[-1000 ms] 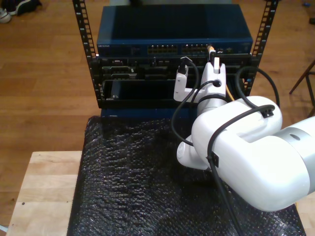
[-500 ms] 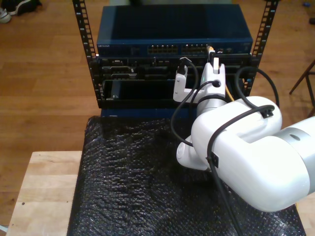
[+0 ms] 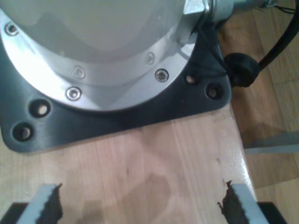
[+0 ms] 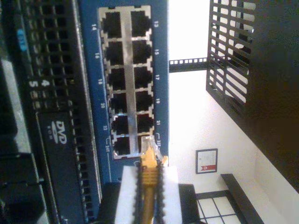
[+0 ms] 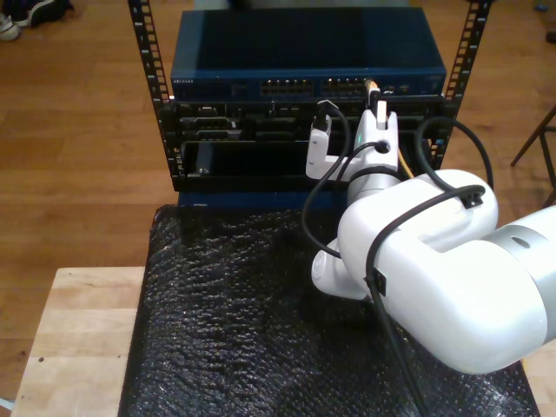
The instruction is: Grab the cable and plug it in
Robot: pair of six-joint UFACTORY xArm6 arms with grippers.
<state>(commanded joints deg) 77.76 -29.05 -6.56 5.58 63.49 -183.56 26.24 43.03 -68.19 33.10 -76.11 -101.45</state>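
The yellow-orange cable [image 4: 149, 163] is pinched between the white pads [image 4: 128, 189] of my second gripper [image 4: 148, 179], which is shut on it. Its clear plug [image 4: 151, 147] points at the last ports of the blue switch [image 4: 88, 107], just short of the port block [image 4: 127, 79]. In the exterior view the cable [image 5: 374, 86] tip meets the switch [image 5: 304, 48] face toward the exterior view's right, with my second gripper [image 5: 377, 104] behind it. My first gripper [image 3: 142, 203] is open over bare wood [image 3: 140, 158], nothing between its fingers.
Black rack rails [image 5: 149, 61] flank the switch, with darker units [image 5: 226, 130] below it. A black bubble-wrap mat [image 5: 226, 321] covers the wooden table [image 5: 78, 339]. Thick black hoses [image 5: 452, 139] loop around the white arm [image 5: 434, 261]. A black base plate [image 3: 117, 116] lies ahead of my first gripper.
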